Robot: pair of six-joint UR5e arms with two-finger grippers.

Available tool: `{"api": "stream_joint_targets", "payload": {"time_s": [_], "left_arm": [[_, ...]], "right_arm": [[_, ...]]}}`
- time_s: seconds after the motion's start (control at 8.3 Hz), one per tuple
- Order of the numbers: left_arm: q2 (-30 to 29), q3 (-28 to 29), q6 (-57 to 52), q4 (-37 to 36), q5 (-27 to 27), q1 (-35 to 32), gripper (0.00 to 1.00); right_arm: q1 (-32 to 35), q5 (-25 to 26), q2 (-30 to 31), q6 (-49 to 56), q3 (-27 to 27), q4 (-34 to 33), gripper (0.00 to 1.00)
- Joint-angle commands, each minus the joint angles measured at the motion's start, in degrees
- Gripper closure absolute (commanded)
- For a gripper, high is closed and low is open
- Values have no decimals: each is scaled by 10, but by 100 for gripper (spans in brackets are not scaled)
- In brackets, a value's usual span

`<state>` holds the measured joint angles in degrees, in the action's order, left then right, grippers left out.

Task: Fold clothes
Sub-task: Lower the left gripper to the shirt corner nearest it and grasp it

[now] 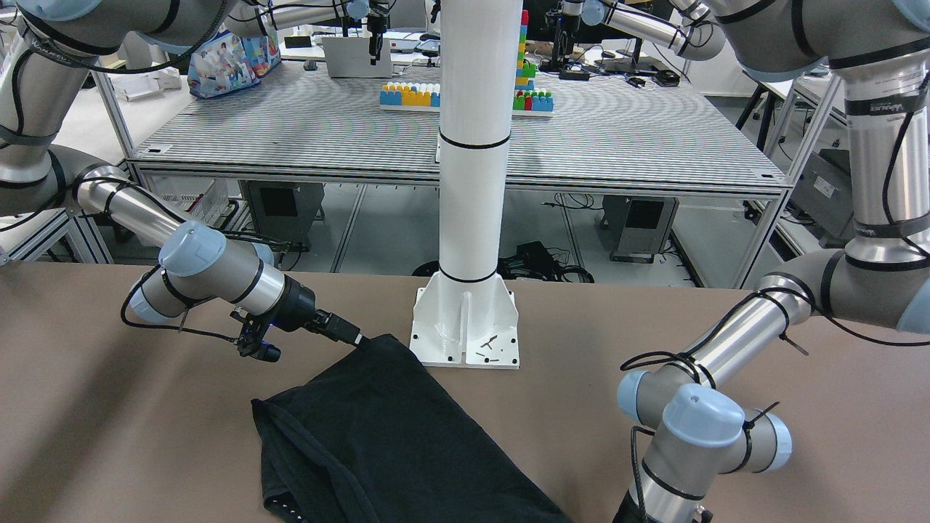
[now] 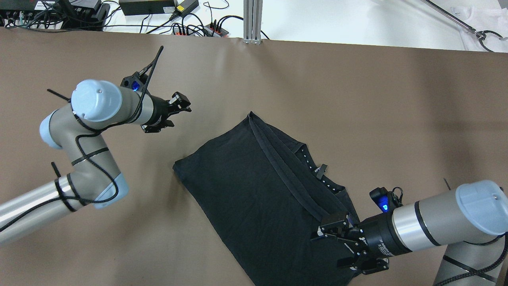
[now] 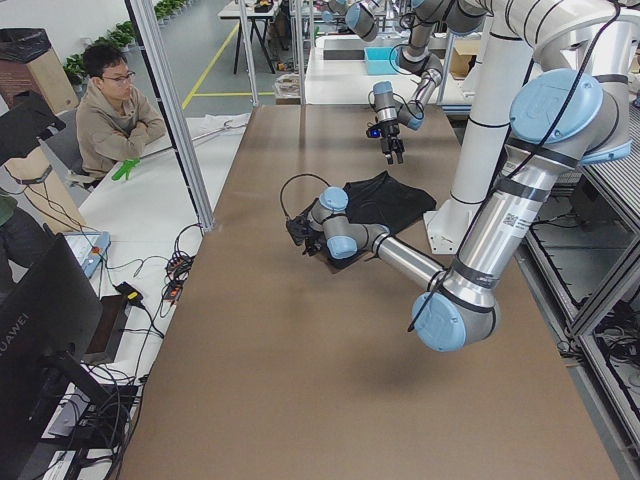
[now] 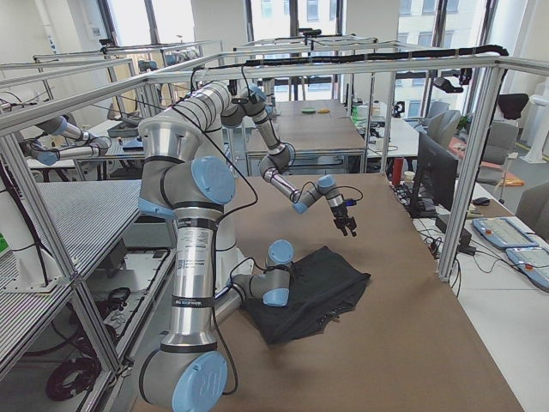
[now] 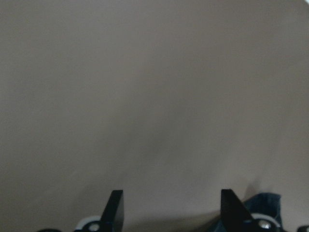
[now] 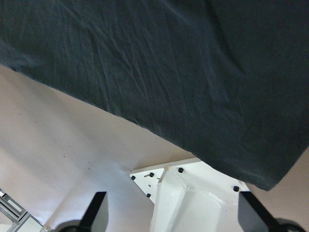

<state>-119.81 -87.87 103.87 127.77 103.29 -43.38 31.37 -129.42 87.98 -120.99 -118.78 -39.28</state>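
The clothes (image 2: 258, 190) are one black piece lying flat on the brown table, with a folded band running across it, also seen in the front view (image 1: 378, 428) and the side views (image 3: 385, 200) (image 4: 317, 283). My right gripper (image 2: 329, 246) is raised over the cloth's corner closest to the robot (image 1: 357, 338). Its wrist view shows the jaws wide apart with nothing between them (image 6: 171, 212) and the black fabric (image 6: 169, 72) just ahead. My left gripper (image 2: 174, 113) is open over bare table to the cloth's left, and its wrist view (image 5: 169, 203) shows mostly tabletop.
The white pillar's base plate (image 1: 465, 334) stands bolted to the table right behind the cloth's corner (image 6: 193, 198). Cables and power strips (image 2: 158, 16) lie past the far table edge. A seated person (image 3: 115, 110) watches from beyond the table's side. Toy blocks (image 1: 410, 94) sit on another table.
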Motion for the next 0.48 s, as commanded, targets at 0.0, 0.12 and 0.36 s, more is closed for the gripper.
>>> {"api": "stream_joint_targets", "payload": {"time_s": [0.0, 0.12, 0.36], "left_arm": [[90, -70, 33, 2, -46, 71, 25], [90, -66, 39, 3, -76, 102, 26], [89, -65, 46, 3, -85, 114, 26]], "right_arm": [[40, 16, 3, 43, 9, 0, 5], [41, 17, 3, 47, 11, 0, 5], [43, 17, -1, 47, 10, -2, 5]]}}
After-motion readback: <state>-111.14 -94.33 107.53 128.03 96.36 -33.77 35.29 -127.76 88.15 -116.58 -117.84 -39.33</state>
